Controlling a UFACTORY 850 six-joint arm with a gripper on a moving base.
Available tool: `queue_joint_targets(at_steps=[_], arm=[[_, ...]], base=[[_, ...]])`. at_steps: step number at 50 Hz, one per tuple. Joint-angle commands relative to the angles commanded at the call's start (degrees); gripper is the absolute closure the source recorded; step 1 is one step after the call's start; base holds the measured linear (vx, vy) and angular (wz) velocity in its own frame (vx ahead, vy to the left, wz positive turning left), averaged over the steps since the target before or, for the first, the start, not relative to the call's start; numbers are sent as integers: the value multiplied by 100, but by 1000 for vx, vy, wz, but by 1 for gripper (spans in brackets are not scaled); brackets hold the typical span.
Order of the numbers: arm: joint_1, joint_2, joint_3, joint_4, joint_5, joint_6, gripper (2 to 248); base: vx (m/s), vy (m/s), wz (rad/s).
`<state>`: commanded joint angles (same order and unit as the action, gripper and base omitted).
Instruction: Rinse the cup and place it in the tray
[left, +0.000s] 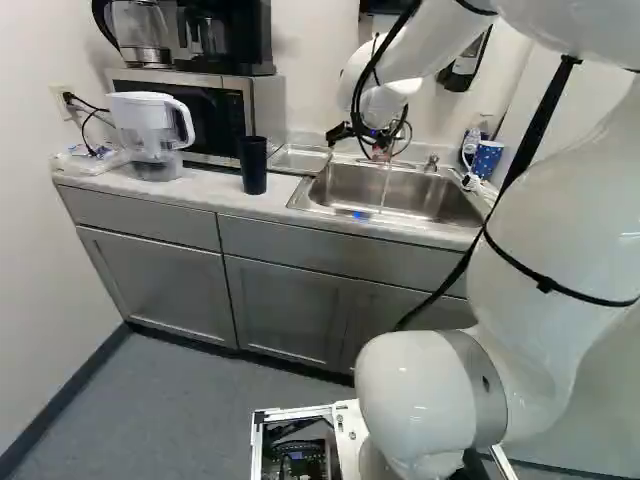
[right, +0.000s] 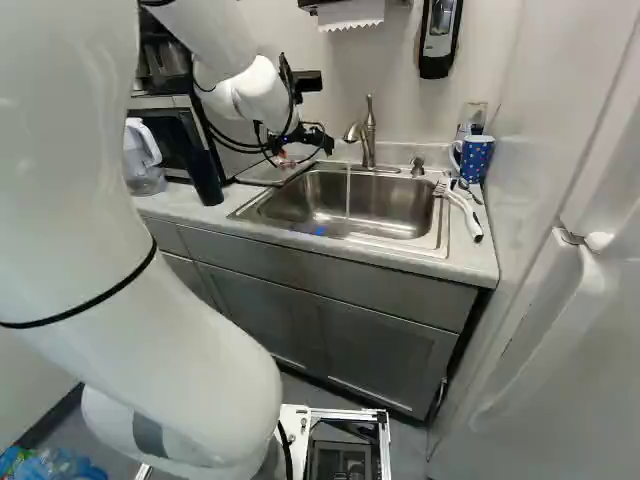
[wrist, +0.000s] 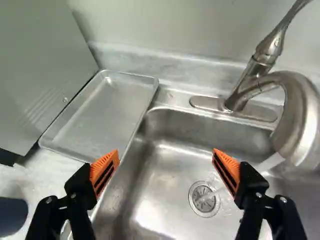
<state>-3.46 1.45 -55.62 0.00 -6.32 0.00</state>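
Okay, your gripper (wrist: 165, 151) is spread wide with nothing in it, above the left part of the sink (wrist: 200, 129). The black tumbler (left: 253, 165), likely the cup to rinse, stands upright on the countertop (left: 215, 193), left of the gripper in the left base view. In the wrist view it's outside the tray-side finger, not between the pads, so you'd need to shift sideways toward it. Its long axis is vertical; closing across its sides makes sense. Water runs from the faucet (wrist: 302, 117); the metal tray (wrist: 105, 117) sits beside the sink.
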Motion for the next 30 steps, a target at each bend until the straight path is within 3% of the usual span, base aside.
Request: queue_joint_targets(at_steps=[6,30], arm=[[-88,73,72,0,-299,0,3],[-508,401,391,0,-289,0,3]], base=[[0,0,0],[0,0,0]])
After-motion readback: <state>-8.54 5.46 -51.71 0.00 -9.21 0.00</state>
